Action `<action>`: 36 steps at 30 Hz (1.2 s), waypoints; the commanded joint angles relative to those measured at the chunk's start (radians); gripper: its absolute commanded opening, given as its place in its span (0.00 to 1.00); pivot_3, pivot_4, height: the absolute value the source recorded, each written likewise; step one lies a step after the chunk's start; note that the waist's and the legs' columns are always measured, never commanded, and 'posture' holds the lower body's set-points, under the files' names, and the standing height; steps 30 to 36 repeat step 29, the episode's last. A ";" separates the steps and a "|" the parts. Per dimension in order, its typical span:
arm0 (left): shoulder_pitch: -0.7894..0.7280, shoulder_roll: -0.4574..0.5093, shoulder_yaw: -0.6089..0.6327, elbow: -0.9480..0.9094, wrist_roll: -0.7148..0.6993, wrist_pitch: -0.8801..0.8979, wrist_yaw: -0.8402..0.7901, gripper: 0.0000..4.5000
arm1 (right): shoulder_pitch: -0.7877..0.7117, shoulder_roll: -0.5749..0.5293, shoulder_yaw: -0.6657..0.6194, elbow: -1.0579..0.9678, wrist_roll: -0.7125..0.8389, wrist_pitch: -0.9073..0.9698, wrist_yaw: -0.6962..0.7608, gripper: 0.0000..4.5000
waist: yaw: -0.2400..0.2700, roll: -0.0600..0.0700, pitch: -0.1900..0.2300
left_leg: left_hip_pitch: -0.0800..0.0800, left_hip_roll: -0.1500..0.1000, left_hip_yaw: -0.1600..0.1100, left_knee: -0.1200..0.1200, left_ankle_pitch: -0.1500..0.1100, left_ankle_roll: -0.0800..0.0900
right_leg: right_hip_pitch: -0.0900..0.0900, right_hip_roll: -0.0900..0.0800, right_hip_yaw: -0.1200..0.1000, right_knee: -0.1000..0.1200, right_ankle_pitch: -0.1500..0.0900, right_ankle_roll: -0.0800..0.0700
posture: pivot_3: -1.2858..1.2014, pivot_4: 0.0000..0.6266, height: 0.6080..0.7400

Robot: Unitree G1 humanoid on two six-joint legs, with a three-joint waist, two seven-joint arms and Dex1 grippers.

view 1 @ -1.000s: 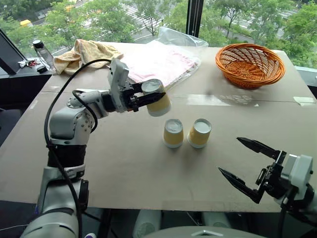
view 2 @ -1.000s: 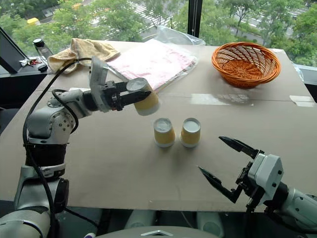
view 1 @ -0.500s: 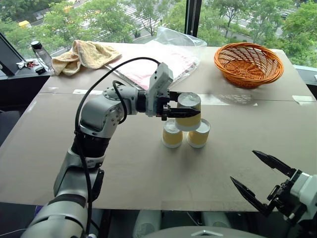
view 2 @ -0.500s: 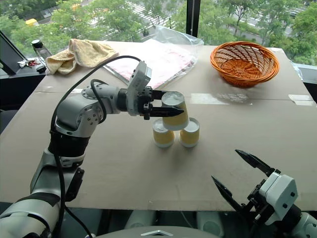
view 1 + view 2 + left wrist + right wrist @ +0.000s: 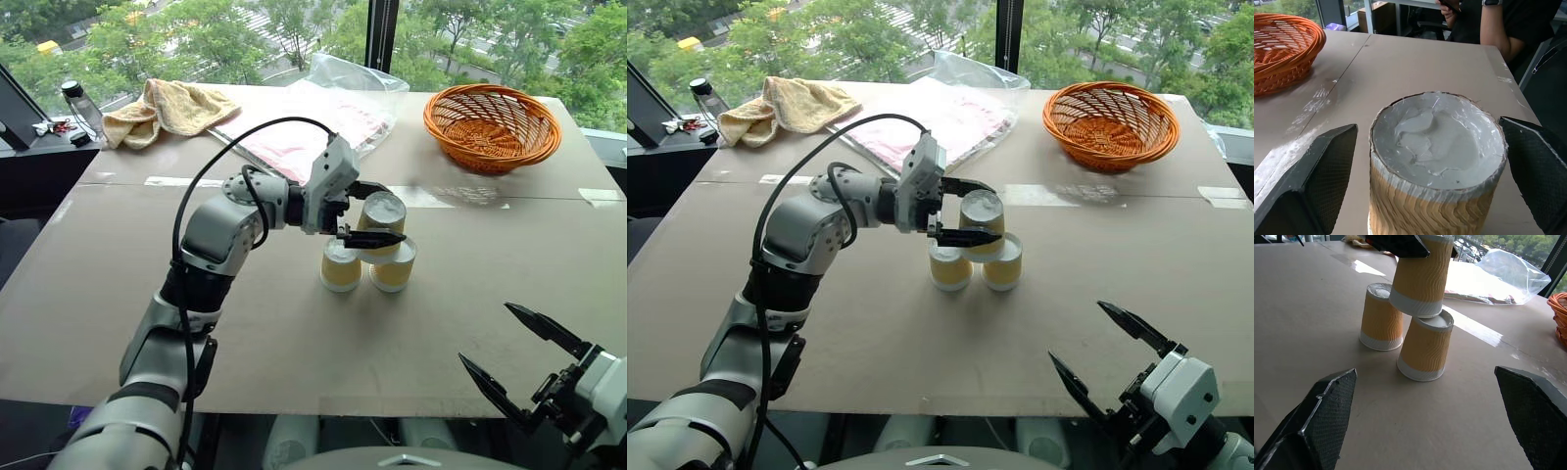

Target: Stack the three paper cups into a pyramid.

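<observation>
Two paper cups [image 5: 341, 267] [image 5: 394, 269] stand upside down, side by side, on the brown table [image 5: 294, 343]. The third cup [image 5: 382, 215] rests upside down on top of them, bridging the pair as a pyramid [image 5: 1415, 308]. My left gripper [image 5: 395, 212] reaches in from the left and is open, one finger on each side of the top cup. In the left wrist view there is a gap between that cup [image 5: 1437, 147] and the left-hand finger. My right gripper [image 5: 486, 335] hangs open near the table's front right edge, well away from the cups.
An orange wicker basket [image 5: 493, 125] sits at the back right. A clear plastic bag over pink cloth [image 5: 313, 122] lies behind the cups, with a yellow towel [image 5: 167, 106] and a bottle [image 5: 76, 98] at the back left. A person [image 5: 1493, 19] stands beyond the table.
My left gripper carried the cup to the right, set it on top of the two standing cups, and opened. The right gripper drew back toward the table's front edge.
</observation>
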 commanded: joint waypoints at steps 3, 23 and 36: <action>-0.010 0.032 0.142 -0.047 -0.156 0.117 -0.032 0.99 | -0.006 -0.009 -0.014 -0.016 0.020 -0.009 -0.004 1.00 | -0.003 0.000 0.000 | 0.000 0.000 0.000 0.000 0.000 0.000 | 0.000 0.000 0.000 0.000 0.000 0.000 | 0.52 0.24 1.00; 0.851 0.197 0.558 -0.231 -0.143 -0.167 0.024 0.99 | -0.149 -0.126 -0.119 0.332 0.057 -0.027 0.118 1.00 | 0.027 0.002 0.001 | 0.002 0.001 0.003 -0.001 0.000 0.000 | 0.000 -0.003 0.002 -0.001 0.002 -0.004 | 0.52 0.24 1.00; 1.024 0.201 0.575 -0.186 -0.058 -0.302 0.020 0.99 | -0.133 -0.125 -0.137 0.418 0.047 -0.049 0.160 1.00 | 0.025 0.003 0.000 | 0.002 0.001 0.006 -0.001 0.000 0.000 | 0.000 -0.004 0.003 -0.001 0.001 -0.004 | 0.52 0.24 1.00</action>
